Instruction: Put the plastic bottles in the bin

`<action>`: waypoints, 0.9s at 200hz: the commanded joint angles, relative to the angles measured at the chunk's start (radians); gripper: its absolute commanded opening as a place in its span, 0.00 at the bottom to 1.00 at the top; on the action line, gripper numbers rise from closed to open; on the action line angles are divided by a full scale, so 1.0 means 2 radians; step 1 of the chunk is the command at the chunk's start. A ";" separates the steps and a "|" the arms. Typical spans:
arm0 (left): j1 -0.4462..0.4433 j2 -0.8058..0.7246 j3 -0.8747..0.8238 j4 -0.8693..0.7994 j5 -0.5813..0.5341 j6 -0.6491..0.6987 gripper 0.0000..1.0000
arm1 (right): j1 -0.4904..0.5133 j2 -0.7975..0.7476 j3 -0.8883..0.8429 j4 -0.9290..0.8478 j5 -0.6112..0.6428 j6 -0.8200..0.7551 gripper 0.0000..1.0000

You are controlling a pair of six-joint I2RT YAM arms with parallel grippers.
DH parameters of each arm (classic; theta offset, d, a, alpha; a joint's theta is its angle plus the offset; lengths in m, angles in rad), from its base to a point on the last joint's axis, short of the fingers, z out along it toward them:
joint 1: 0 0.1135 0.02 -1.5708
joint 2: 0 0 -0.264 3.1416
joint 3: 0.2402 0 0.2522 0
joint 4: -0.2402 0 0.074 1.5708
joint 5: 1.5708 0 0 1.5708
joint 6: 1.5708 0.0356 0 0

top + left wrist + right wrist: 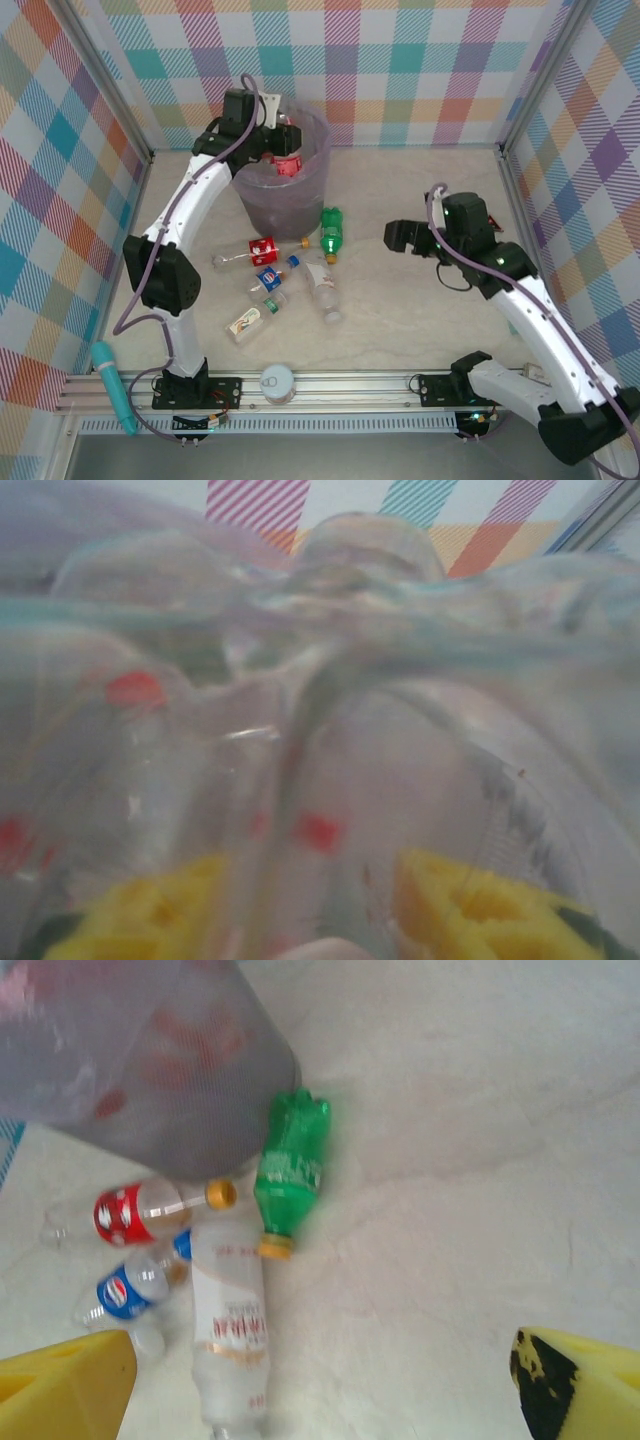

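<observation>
- Top: left end effector (270,135) grips a bottle (288,162) above the bin (312,190); right end effector (398,236) is wide, near the loose bottles (290,275) on the counter (400,320).
- Left wrist: the clear bottle (330,730) sits between the fingers (150,920).
- Right wrist: wide end effector (320,1380); a green bottle (288,1170) lies just beside the bin (150,1060).

Crinkled, translucent lilac plastic lining the matt grey bin (300,200) at twelve o'clock; glossy clear plastic on the bottles (325,297) at centre, a glossy green plastic bottle (331,233) among them; smooth, matt, stone-look tabletop (420,330); brushed metal rail (350,385) at six o'clock; cloth-look checked walls (60,200).
</observation>
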 commanded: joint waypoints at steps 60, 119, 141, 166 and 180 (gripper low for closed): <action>-0.013 0.045 0.037 -0.107 0.008 0.037 0.23 | -0.002 -0.018 -0.115 0.031 -0.040 -0.025 0.95; -0.014 0.024 0.047 -0.079 0.015 0.014 0.78 | -0.002 -0.015 -0.162 0.059 -0.076 -0.019 0.95; -0.014 0.017 0.063 -0.072 0.023 0.007 0.95 | -0.002 -0.028 -0.186 0.072 -0.099 -0.008 0.95; -0.008 -0.008 0.085 -0.080 -0.007 0.014 1.00 | -0.002 -0.035 -0.212 0.087 -0.113 0.002 0.95; -0.002 -0.037 0.084 -0.074 -0.021 0.021 1.00 | -0.002 -0.037 -0.213 0.079 -0.125 0.006 0.95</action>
